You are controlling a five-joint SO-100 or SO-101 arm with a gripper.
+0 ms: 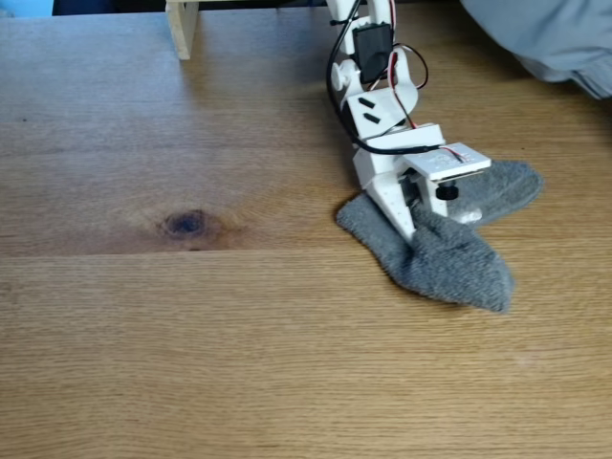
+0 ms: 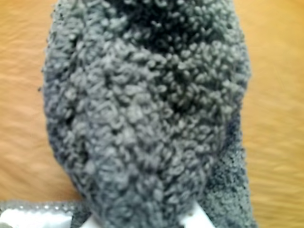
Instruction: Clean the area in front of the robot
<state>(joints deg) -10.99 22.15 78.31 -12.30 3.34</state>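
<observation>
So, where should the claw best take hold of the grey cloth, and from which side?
Probably at the raised fold in the middle of the grey cloth, coming from above. There the cloth bunches up from the tabletop, while its edges lie flat. The claw already presses there.

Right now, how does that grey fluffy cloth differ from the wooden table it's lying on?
The grey cloth is soft, looped terry, crumpled into folds; the tabletop is flat, smooth, light-brown wood with fine grain. The cloth is small and sits under the robot's gripper; the tabletop spreads wide around it. The tabletop shows a dark knot; the cloth is plain grey. In the wrist view the cloth looks bumpy.
</observation>
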